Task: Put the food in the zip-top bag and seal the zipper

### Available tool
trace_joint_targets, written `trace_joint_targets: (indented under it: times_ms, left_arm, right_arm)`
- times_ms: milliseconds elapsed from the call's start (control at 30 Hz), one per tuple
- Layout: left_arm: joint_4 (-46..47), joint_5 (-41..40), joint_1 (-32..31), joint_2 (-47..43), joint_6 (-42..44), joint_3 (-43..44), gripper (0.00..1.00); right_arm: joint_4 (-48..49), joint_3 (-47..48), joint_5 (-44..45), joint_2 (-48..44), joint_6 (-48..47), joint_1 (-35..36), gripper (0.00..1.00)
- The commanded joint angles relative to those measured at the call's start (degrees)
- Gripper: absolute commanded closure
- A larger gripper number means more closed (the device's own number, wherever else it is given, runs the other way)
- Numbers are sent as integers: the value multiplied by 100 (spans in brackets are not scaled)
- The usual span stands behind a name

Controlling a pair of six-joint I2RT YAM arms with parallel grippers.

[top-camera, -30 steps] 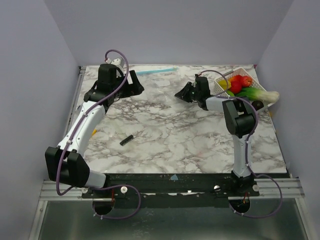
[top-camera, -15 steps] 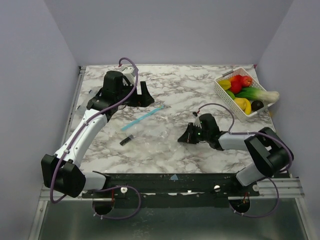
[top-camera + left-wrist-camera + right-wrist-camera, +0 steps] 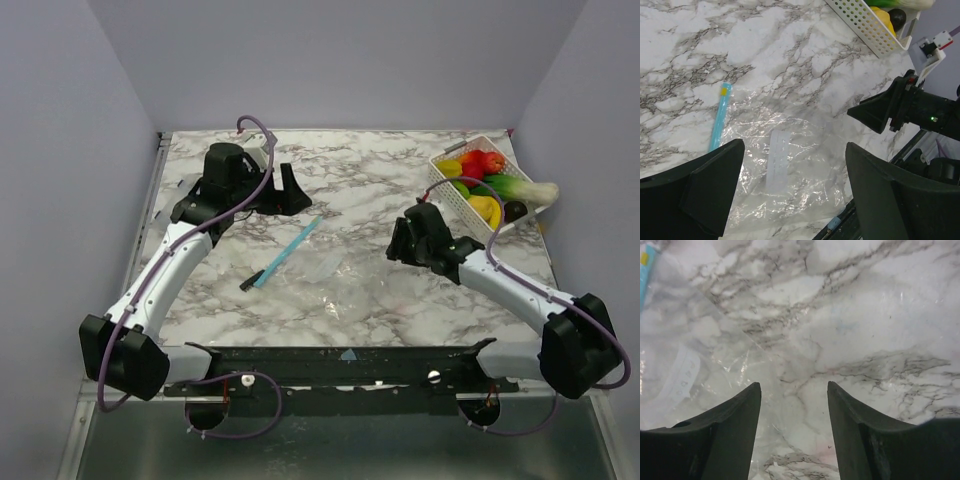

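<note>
marble counter [image 3: 400,170] between plain grey walls. the zip-top bag [image 3: 790,175] lies flat and empty mid-counter, its zipper [image 3: 720,117] along the left edge. the food [image 3: 480,170] sits in a white basket [image 3: 865,30], well apart. left hand [image 3: 792,150] and right hand [image 3: 794,387] hover wide, holding nothing; bagging and sealing both look undone.

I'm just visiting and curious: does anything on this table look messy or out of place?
Only small things. The zip-top bag lies wrinkled and skewed in the middle, its zipper running diagonally. A small black bar lies loose by the zipper's near end. In the basket, the leek pokes out over the rim.
</note>
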Motion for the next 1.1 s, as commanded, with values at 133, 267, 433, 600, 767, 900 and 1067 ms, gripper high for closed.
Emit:
trace_joint_targets:
  times_ms: [133, 267, 433, 600, 767, 900, 1067]
  left_arm:
    - [70, -496, 214, -559, -120, -43, 17]
    - [332, -797, 380, -882, -185, -361, 17]
    - [292, -523, 525, -822, -226, -273, 17]
    - [425, -552, 525, -876, -237, -402, 17]
    - [420, -215, 579, -770, -363, -329, 17]
    - [559, -161, 579, -775, -429, -427, 17]
    - [526, -143, 665, -803, -507, -395, 19]
  right_arm:
    - [-985, 1283, 1037, 318, 97, 1930, 33]
    - [-219, 1271, 408, 799, 522, 2827, 32]
    - [996, 725, -444, 1452, 789, 3124, 36]
    - [-331, 430, 1376, 1411, 1329, 3104, 36]
    - [-1748, 395, 2648, 1105, 1546, 2760, 34]
    - [-2100, 856, 2969, 750, 1206, 2728, 30]
    - [-1445, 1545, 2568, 829, 1165, 2735, 7]
